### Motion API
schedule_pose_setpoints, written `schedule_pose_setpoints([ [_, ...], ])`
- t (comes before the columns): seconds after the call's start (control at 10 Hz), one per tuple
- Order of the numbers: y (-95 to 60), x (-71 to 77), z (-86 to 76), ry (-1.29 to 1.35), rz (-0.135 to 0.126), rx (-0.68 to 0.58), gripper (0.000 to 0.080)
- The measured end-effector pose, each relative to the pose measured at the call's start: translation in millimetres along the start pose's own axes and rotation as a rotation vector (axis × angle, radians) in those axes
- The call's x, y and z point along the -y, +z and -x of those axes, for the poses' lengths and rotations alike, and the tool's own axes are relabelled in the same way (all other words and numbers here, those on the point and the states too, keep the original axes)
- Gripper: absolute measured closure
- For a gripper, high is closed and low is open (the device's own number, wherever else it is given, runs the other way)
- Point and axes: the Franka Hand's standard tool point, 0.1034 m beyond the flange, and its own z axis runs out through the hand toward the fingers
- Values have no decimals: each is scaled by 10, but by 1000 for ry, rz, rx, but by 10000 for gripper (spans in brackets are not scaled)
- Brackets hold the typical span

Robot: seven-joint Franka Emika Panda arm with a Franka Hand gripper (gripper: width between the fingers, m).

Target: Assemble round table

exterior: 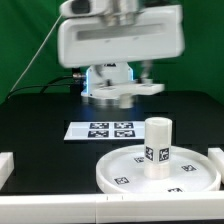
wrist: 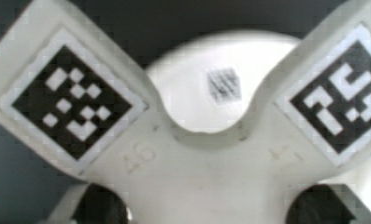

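Observation:
The large rimmed round disc lies at the front of the table. The short cylinder leg stands upright on it, a tag on its side. My gripper hangs farther back, above the table in front of the marker board, shut on the white cross-shaped base. In the wrist view the base fills the picture, two tagged arms spreading out. The dark fingers press on its sides, and the gripper holds it between them. A blurred round white part with a tag shows through the notch; I cannot tell which part it is.
The marker board lies flat mid-table behind the gripper and the disc. White blocks sit at the exterior view's left edge and right edge. A green backdrop stands behind the black table.

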Motion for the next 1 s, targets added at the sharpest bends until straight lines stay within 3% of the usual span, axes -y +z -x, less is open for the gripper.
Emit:
schedule_pose_setpoints([
  [0.2,-17,137,-246,86,6,35,357],
  [0.7,9,139,-262,45,9,40,357],
  [0.9,98,295,-400,9,12,41,357],
  [1.0,156,300,-388,7,13,48,357],
])
